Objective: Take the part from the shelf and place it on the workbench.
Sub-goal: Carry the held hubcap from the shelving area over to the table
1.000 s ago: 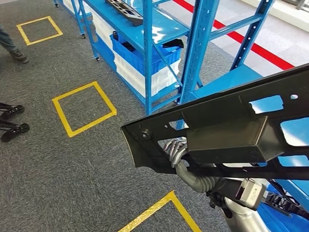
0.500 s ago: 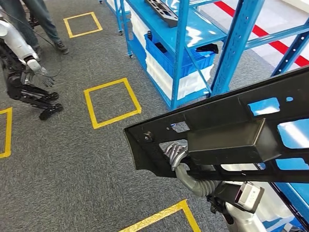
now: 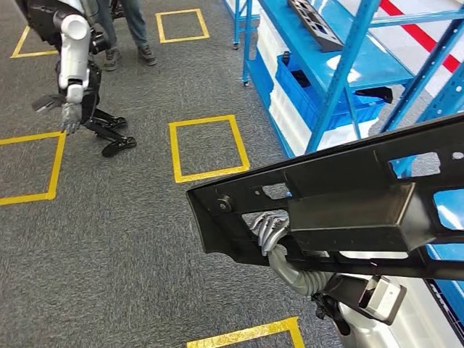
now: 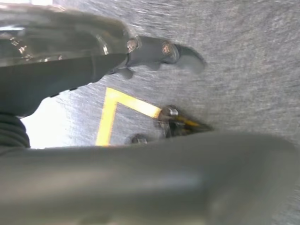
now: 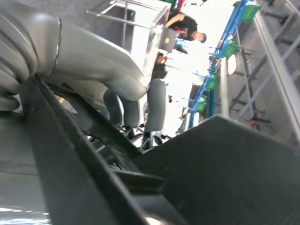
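1. The long black moulded plastic part (image 3: 350, 206) is being carried clear of the grey carpet floor (image 3: 109, 239), just in front of the blue steel shelf rack (image 3: 339, 80).
2. The part's near end is being gripped by the right hand (image 3: 269, 230), whose silver fingers are being curled through an opening in the part.
3. In the right wrist view, the right hand (image 5: 116, 89) is being wrapped over a black rib of the part (image 5: 219, 173).
4. A blue plastic bin (image 3: 312, 90) is being kept on the rack's lower level.
5. Beyond the rack's near end, a yellow tape square (image 3: 208, 148) is being displayed on the floor, with a second white-armed robot (image 3: 77, 65) being stationed farther out.
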Controlling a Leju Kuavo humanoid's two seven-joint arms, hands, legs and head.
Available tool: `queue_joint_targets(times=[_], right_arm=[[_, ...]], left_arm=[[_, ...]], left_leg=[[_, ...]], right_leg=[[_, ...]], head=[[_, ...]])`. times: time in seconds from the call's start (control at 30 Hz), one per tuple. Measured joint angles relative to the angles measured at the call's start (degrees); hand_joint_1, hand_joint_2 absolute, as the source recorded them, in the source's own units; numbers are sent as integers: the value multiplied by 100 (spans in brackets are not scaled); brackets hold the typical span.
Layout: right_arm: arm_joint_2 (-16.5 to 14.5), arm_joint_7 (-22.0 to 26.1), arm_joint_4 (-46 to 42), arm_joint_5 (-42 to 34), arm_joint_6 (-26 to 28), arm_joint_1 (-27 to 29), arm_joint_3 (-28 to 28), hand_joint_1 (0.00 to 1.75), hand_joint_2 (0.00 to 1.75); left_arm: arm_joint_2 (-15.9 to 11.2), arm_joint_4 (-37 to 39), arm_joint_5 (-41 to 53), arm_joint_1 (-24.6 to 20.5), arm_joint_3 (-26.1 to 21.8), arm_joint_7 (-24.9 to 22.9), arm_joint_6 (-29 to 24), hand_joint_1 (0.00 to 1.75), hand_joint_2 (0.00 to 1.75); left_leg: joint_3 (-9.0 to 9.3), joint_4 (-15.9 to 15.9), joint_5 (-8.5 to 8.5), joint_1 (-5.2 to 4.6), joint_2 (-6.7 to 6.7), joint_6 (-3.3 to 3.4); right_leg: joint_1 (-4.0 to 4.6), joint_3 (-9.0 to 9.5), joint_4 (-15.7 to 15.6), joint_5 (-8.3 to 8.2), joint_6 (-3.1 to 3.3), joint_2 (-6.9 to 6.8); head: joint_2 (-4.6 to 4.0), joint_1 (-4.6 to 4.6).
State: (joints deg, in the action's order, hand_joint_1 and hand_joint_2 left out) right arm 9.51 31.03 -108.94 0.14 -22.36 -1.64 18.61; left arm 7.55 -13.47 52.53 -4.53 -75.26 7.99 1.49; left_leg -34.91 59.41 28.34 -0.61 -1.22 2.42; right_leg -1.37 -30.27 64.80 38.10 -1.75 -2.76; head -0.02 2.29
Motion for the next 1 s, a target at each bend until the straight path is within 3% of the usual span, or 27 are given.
queue_joint_targets(times=[0.07,0.1,0.13,0.2,0.27,0.33,0.4,0.47,0.53,0.6,0.63,0.7,0.77,0.83,0.9,0.93,1.0], right_arm=[[-2,9,16,-2,-11,25,-19,175,175],[-3,9,30,-3,-19,35,-24,175,175],[-3,9,45,-6,-29,37,-27,175,175],[-4,11,73,-13,-52,27,-29,175,175],[-4,18,97,-17,-75,12,-29,175,175],[-6,27,112,-16,-87,-8,-29,175,175],[-12,39,110,-9,-90,-44,-29,175,175],[-21,53,99,-2,-90,-70,-28,175,175],[-26,71,92,-1,-90,-69,-30,175,175],[-27,91,92,2,-90,-67,-31,175,175],[-28,99,91,4,-90,-68,-29,175,175],[-32,108,86,10,-93,-75,-27,175,175],[-36,111,69,15,-96,-85,-27,175,175],[-36,115,53,19,-96,-94,-26,175,175],[-39,116,42,22,-96,-103,-23,175,175],[-40,116,37,23,-95,-112,-22,175,175],[-40,118,21,21,-94,-128,-23,175,175]], left_arm=[[-14,-4,-30,-41,-6,28,34,0,175],[-14,-4,-33,-50,-9,40,51,0,175],[-14,-4,-43,-52,-12,53,68,0,175],[-14,-4,-78,-48,-18,75,95,0,175],[-17,-4,-104,-58,-25,91,112,0,175],[-21,-4,-103,-59,-38,106,132,0,175],[-29,-4,-94,-37,-51,125,147,0,175],[-34,-4,-89,-35,-57,142,150,0,175],[-33,-4,-84,-62,-59,157,150,0,175],[-34,-4,-81,-71,-59,177,152,0,175],[-34,-4,-81,-64,-59,185,154,0,175],[-34,-4,-81,-51,-60,195,156,0,175],[-37,-4,-81,-62,-61,204,159,0,175],[-39,-4,-82,-80,-61,218,161,0,175],[-46,-4,-83,-72,-62,232,161,0,175],[-50,-4,-84,-60,-62,241,161,0,175],[-59,-4,-85,-66,-64,252,161,0,175]], left_leg=[[16,-3,12,4,159,31],[25,-2,17,3,245,34],[39,1,25,4,332,34],[81,15,51,18,498,8],[79,60,85,23,653,-44],[32,88,89,37,786,-98],[3,95,90,53,851,-141],[-99,313,226,43,631,-186],[-425,967,538,52,306,-233],[-764,1600,734,72,193,-258],[-806,1654,683,75,178,-258],[-561,1121,308,62,108,-224],[-222,435,33,-6,-120,-150],[-113,191,34,-87,-256,-82],[-89,118,36,-107,-164,-31],[-50,70,28,-94,-106,-8],[33,-10,12,-47,8,35]], right_leg=[[4,-407,699,244,10,203],[5,-561,894,242,8,231],[5,-627,894,127,3,244],[-9,-489,346,-343,-10,333],[-31,-282,-235,-638,-18,587],[-27,-211,-411,-631,4,719],[-27,-186,-448,-621,55,605],[-38,-147,-470,-613,114,452],[-22,-117,-474,-583,161,274],[-2,-94,-473,-549,180,97],[5,-77,-473,-530,182,20],[15,-11,-473,-479,176,-123],[29,52,-481,-423,145,-243],[38,81,-498,-385,96,-354],[34,135,-535,-352,39,-463],[28,167,-520,-315,15,-414],[22,57,-175,-94,-3,-107]], head=[[-1,-6],[-1,-7],[-1,-7],[-1,-8],[1,-8],[1,-11],[0,-14],[1,-6],[0,-1],[-1,-2],[-1,-2],[-1,-2],[-1,-2],[-1,-2],[-1,-1],[-1,-3],[-1,-14]])
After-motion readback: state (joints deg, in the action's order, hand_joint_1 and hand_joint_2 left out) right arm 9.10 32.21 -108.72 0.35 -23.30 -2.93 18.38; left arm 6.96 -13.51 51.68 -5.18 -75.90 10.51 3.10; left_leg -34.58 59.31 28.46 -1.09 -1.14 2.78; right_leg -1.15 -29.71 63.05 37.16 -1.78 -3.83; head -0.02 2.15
